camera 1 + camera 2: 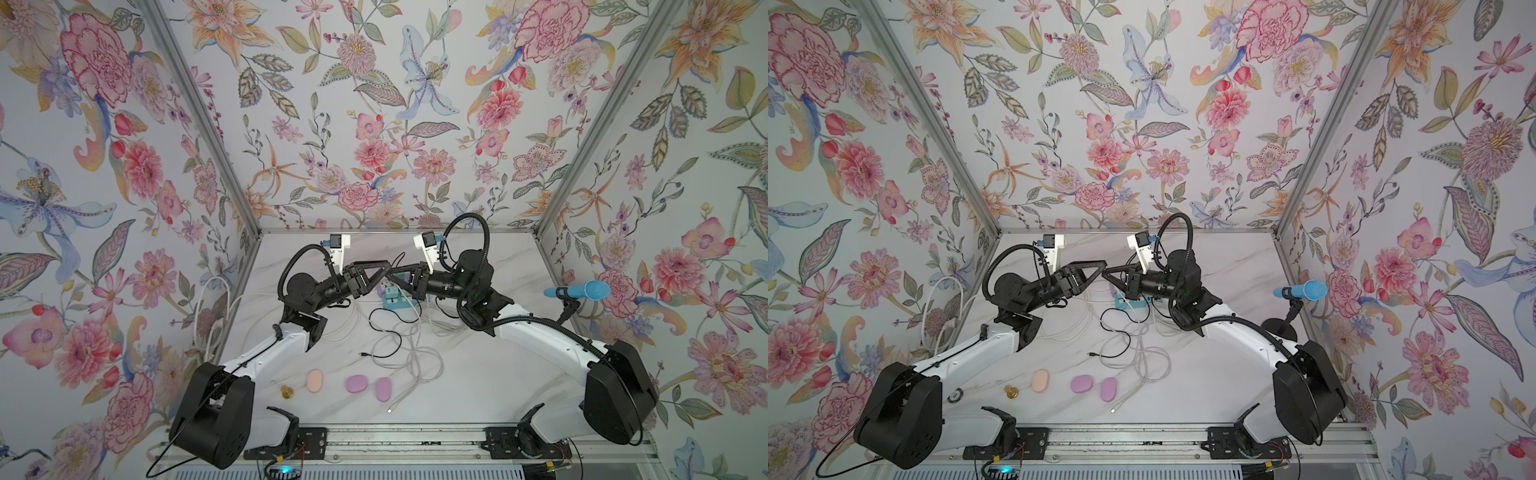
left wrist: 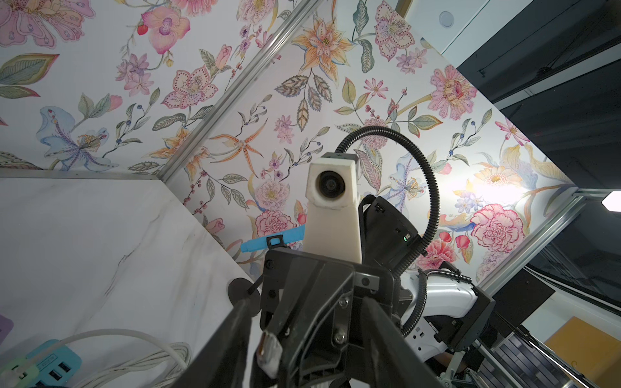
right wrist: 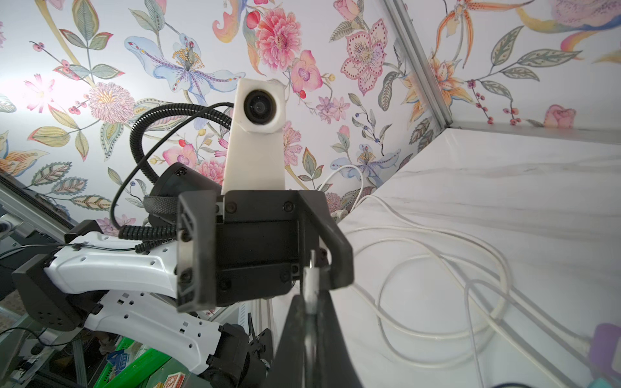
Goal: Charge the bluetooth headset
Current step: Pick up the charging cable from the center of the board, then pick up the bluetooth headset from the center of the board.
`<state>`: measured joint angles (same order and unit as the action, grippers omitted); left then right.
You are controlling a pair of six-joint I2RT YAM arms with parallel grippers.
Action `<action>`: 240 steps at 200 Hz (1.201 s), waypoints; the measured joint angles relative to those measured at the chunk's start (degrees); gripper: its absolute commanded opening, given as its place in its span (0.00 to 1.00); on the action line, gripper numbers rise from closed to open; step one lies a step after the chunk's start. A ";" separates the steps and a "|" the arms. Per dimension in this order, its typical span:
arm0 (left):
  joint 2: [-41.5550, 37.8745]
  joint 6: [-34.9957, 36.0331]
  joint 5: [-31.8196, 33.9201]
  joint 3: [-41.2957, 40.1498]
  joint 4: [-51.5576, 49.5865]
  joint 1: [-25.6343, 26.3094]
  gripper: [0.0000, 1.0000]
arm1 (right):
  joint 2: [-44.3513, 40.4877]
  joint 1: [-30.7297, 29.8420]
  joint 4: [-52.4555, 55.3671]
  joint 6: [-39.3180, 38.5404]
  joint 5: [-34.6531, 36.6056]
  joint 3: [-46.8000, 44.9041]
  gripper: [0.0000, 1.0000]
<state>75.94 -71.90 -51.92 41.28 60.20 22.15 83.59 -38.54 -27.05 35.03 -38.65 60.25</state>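
Three small oval pods lie near the table's front: one orange (image 1: 315, 380) and two purple (image 1: 356, 383) (image 1: 383, 389). I cannot tell which is the bluetooth headset. Both grippers meet in mid-air above the teal USB charging hub (image 1: 392, 301) at the table's middle. My right gripper (image 3: 311, 299) is shut on a white cable plug (image 3: 311, 278), whose metal tip sticks out past the fingers. My left gripper (image 2: 307, 302) stands open around the right gripper's tip, and the same white plug (image 2: 268, 349) shows between its fingers, touching neither. In a top view the left gripper (image 1: 384, 268) faces the right gripper (image 1: 390, 276).
Loops of white cable (image 1: 415, 357) and a thin black cable (image 1: 386, 332) sprawl in front of the hub. A purple block (image 1: 382, 286) sits beside the hub. A blue microphone (image 1: 582, 289) on a stand is at the right wall. A small brass knob (image 1: 286, 391) lies front left.
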 measured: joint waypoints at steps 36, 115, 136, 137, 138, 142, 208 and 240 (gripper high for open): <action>-9.66 12.96 3.78 0.39 -21.09 0.00 0.92 | -1.49 0.00 16.59 -10.69 5.35 5.09 0.00; -28.85 35.41 27.61 -2.12 -66.05 7.98 0.64 | -4.55 -0.46 38.47 -23.52 19.65 7.17 0.00; -30.38 35.54 32.41 -5.90 -73.44 12.57 0.65 | -4.52 -1.38 40.39 -24.15 20.35 7.15 0.00; -30.42 35.56 32.61 -5.99 -73.68 12.70 0.65 | -4.52 -1.44 40.48 -24.17 20.44 7.15 0.00; -30.51 35.54 32.94 -6.19 -74.14 12.94 0.66 | -4.52 -1.49 40.57 -24.20 20.50 7.15 0.00; -30.86 35.58 33.77 -6.71 -75.49 13.79 0.66 | -4.52 -1.64 40.79 -24.28 20.55 7.15 0.00; -31.85 30.71 46.38 -13.18 -84.28 29.75 0.68 | -5.49 -2.54 42.01 -24.35 21.22 4.28 0.00; -28.68 26.01 50.25 -17.09 -84.35 36.63 0.40 | -6.58 -3.08 42.42 -24.33 21.40 2.56 0.00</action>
<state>47.27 -45.89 -1.67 24.18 -24.14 58.78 77.01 -41.63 15.38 10.70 -17.26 62.81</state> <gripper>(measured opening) 0.533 0.049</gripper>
